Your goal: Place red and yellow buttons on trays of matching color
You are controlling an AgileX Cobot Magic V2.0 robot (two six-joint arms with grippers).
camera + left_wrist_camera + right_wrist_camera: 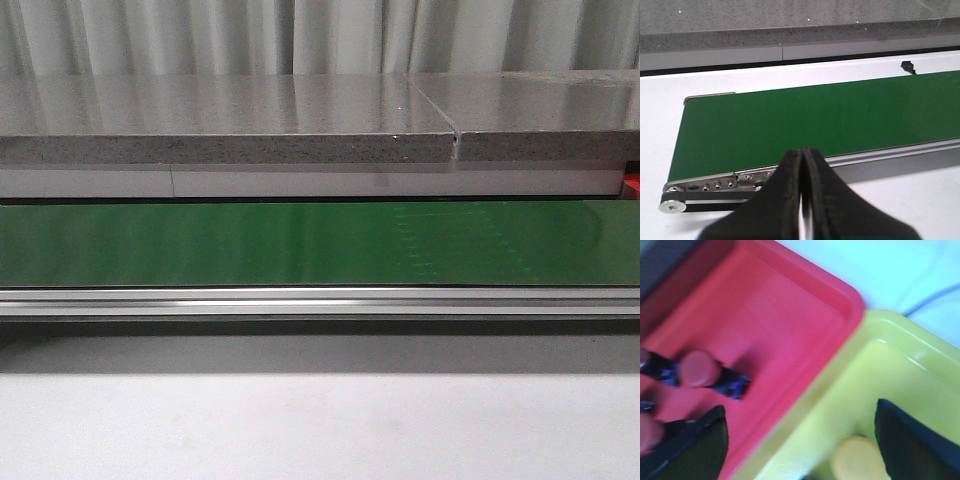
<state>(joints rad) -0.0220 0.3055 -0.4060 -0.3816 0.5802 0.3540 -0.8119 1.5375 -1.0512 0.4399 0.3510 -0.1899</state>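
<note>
Green conveyor belt empty; left end effector together, right end effector apart over yellow tray; drift risks yellow button landing in red tray.

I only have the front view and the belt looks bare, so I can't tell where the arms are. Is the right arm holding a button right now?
Observer: No. The right gripper has its jaws spread wide over the seam between the red tray and the yellow tray, with nothing held between them.
Operator: Are any buttons already sorted?
Observer: Yes. One red button lies in the red tray with at least two more partly visible beside it, and a yellow button lies in the yellow tray.
Operator: And the left arm?
Observer: The left gripper has its jaws closed on nothing, near the end of the green conveyor belt, which carries no buttons there.
</note>
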